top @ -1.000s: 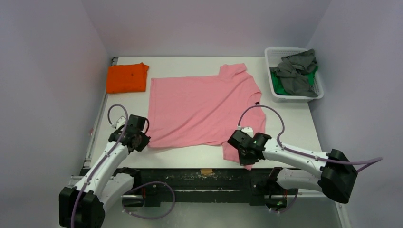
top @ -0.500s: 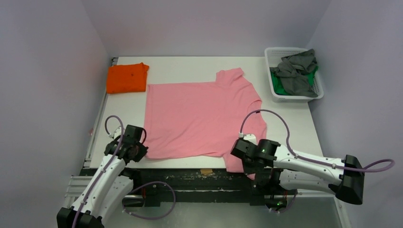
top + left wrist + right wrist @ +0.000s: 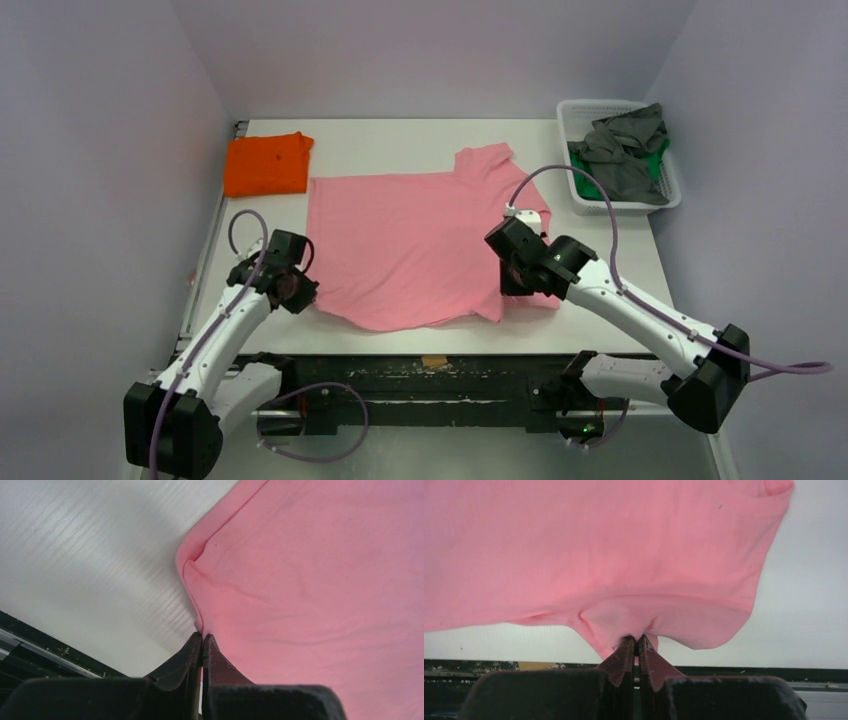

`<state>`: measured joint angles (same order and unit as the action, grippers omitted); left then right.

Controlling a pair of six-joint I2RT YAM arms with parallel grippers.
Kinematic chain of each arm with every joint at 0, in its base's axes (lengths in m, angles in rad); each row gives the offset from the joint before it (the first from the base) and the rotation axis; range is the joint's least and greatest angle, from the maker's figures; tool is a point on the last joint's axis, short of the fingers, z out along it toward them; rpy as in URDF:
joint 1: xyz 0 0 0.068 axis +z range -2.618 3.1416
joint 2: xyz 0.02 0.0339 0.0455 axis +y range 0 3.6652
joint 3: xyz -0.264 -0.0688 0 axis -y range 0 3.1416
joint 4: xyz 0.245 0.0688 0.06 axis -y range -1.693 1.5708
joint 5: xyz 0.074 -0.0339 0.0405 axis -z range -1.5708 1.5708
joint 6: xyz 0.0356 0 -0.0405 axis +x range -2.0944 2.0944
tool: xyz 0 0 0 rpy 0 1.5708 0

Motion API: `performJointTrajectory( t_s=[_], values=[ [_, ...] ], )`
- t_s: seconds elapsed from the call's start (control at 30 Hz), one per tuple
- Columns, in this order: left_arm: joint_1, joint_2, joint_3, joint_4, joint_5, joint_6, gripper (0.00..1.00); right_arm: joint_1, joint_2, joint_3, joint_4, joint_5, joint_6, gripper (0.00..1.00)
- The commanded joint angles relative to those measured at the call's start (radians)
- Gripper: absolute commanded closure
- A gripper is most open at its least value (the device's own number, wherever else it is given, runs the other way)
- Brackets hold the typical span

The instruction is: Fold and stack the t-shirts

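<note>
The light pink t-shirt lies spread on the white table. My left gripper is shut on its near left hem corner; in the left wrist view the cloth is pinched between the tips. My right gripper is shut on the near right sleeve, lifted and carried back over the shirt; in the right wrist view the pink cloth hangs from it. A folded orange t-shirt lies at the far left. Grey and green shirts lie in the basket.
A white plastic basket stands at the far right corner. The table's dark front rail runs along the near edge. Walls close in on both sides and at the back.
My right gripper has lifted the near right sleeve from the front edge and carried it back over the shirt. My left gripper has moved slightly away from the front edge with the hem corner.
</note>
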<state>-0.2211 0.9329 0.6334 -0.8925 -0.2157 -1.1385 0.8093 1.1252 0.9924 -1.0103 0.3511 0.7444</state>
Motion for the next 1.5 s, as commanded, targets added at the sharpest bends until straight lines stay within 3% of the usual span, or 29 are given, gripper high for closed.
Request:
performJointTrajectory(
  t_s=[0.0, 0.53, 0.87, 0.9, 0.97, 1.03, 1.07, 1.1, 1.17, 1.27, 1.47],
  values=[
    [0.019, 0.097, 0.103, 0.042, 0.005, -0.005, 1.0, -0.1, 0.069, 0.104, 0.103, 0.055, -0.154, 1.0],
    [0.147, 0.451, 0.346, 0.097, 0.053, 0.028, 1.0, -0.388, 0.441, 0.361, 0.24, -0.063, -0.359, 1.0],
    [0.167, 0.598, 0.461, 0.107, -0.017, -0.005, 1.0, -0.488, 0.796, 0.661, 0.239, -0.092, -0.419, 1.0],
    [0.169, 0.609, 0.472, 0.107, -0.012, 0.0, 0.91, -0.497, 0.841, 0.718, 0.218, -0.089, -0.419, 0.96],
    [0.17, 0.626, 0.504, 0.092, -0.001, 0.018, 0.6, -0.504, 0.912, 0.825, 0.18, -0.076, -0.428, 0.75],
    [0.172, 0.618, 0.525, 0.072, 0.004, 0.029, 0.38, -0.505, 0.935, 0.879, 0.162, -0.07, -0.428, 0.65],
    [0.172, 0.601, 0.52, 0.073, 0.004, 0.029, 0.3, -0.505, 0.915, 0.872, 0.171, -0.07, -0.427, 0.48],
    [0.172, 0.572, 0.508, 0.077, 0.002, 0.03, 0.23, -0.504, 0.885, 0.83, 0.196, -0.066, -0.422, 0.25],
    [0.172, 0.508, 0.481, 0.07, -0.016, 0.026, 0.09, -0.505, 0.803, 0.719, 0.255, -0.064, -0.412, 0.05],
    [0.171, 0.404, 0.436, 0.064, -0.011, 0.044, 0.02, -0.504, 0.667, 0.527, 0.35, -0.133, -0.405, 0.03],
    [0.152, 0.334, 0.302, 0.281, 0.26, 0.2, 0.0, -0.503, 0.486, 0.21, 0.544, -0.346, -0.386, 0.02]
  ],
)
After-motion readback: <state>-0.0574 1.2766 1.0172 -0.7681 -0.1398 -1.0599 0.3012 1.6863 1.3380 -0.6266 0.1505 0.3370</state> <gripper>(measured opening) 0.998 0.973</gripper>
